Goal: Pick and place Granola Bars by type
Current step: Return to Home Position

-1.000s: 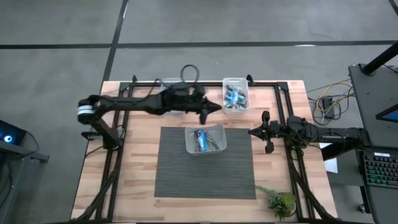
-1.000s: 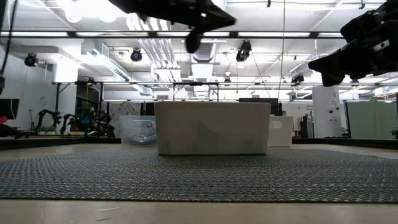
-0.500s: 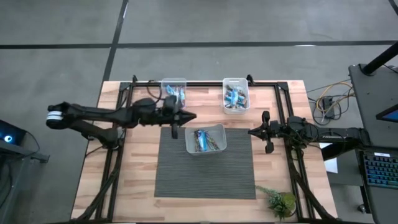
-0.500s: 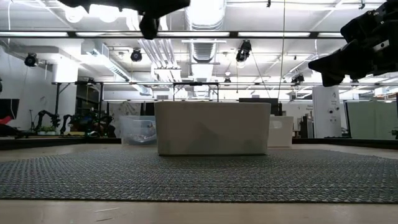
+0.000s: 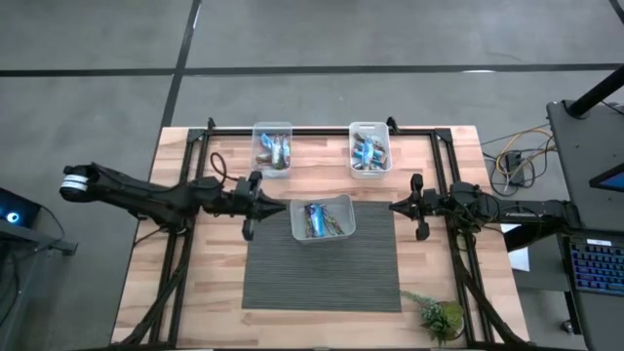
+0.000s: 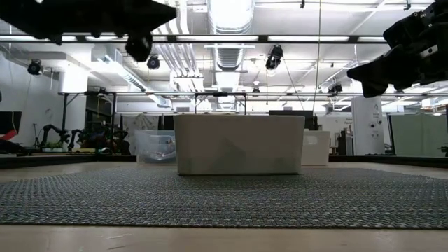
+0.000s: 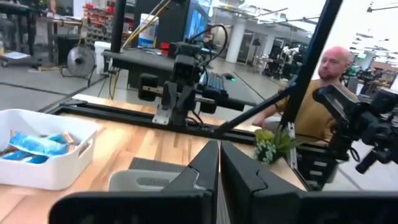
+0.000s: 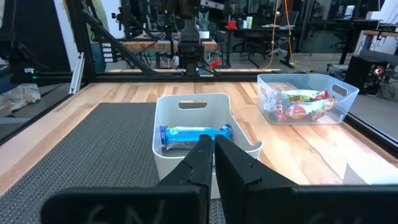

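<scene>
Since the earlier frame, the left gripper (image 5: 277, 206) has been withdrawn to the left edge of the mat (image 5: 322, 278), fingers together, empty. The right gripper (image 5: 397, 206) is likewise closed. Blue granola bars (image 5: 314, 219) are held in the middle bin (image 5: 348, 200), nearer the left gripper.

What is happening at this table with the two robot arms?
A two-arm robot sorts wrapped snacks by type, and at this moment neither arm holds anything. The left end effector hangs shut over the left side of the mat. The right end effector hangs shut at the mat's right edge. Blue granola bars lie in the white bin on the mat and in the back-right bin. Multicoloured granola bars lie in the clear tub at the back left.
</scene>
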